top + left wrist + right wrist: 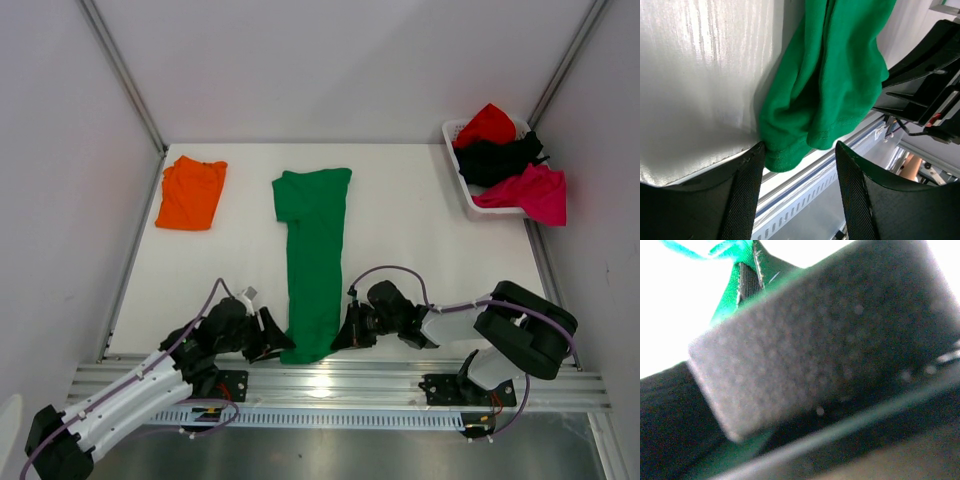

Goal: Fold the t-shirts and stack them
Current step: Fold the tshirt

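Left gripper (283, 343) low at near hem of green shirt (315, 260), jaws wide, hem just ahead. Right gripper (345, 335) opposite, pointing inward, clamped on same hem.

White basket (465, 187) (far rt), table (420, 230)

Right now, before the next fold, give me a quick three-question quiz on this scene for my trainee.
1. True or false: the orange t-shirt lies folded, to the left of the green t-shirt.
2. Which gripper is shut on the green t-shirt? A) left gripper B) right gripper C) both
3. Fill in: the basket holds a red t-shirt, a black t-shirt and a ____ one.
Key: 1 true; 2 B; 3 magenta.
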### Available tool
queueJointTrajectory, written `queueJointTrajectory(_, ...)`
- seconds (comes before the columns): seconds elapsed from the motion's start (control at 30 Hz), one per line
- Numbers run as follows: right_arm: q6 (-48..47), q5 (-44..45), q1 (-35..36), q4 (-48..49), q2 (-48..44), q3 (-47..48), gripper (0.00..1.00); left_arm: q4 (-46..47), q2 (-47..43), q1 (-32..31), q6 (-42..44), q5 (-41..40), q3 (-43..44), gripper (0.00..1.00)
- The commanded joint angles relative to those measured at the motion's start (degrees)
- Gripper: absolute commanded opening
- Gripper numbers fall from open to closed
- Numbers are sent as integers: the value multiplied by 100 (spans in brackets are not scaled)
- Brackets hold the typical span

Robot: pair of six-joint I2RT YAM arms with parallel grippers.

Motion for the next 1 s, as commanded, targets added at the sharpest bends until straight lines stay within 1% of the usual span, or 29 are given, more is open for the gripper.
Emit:
queueJointTrajectory(0.0,4,-21,19,228,-11,21,1,-540,100,-70,220,-32,-55,61)
queueJointTrajectory(0.1,4,-21,19,255,16,30,1,-788,110,-70,256,-146,34,61)
queueJointTrajectory(0.27,21,-56,36,325,86,30,1,-526,92,-78,142,-59,-124,61)
queueJointTrajectory(0.47,4,-47,28,307,69,30,1,-394,232,-79,177,-50,-107,61)
queueJointTrajectory(0.67,13,-12,28,281,16,21,1,-736,347,-96,282,-164,7,61)
queueJointTrajectory(0.8,21,-30,28,307,33,12,1,-351,390,-96,151,-86,-124,61)
queueJointTrajectory(0.97,-5,-47,28,281,60,39,1,-174,663,-114,186,-50,-168,61)
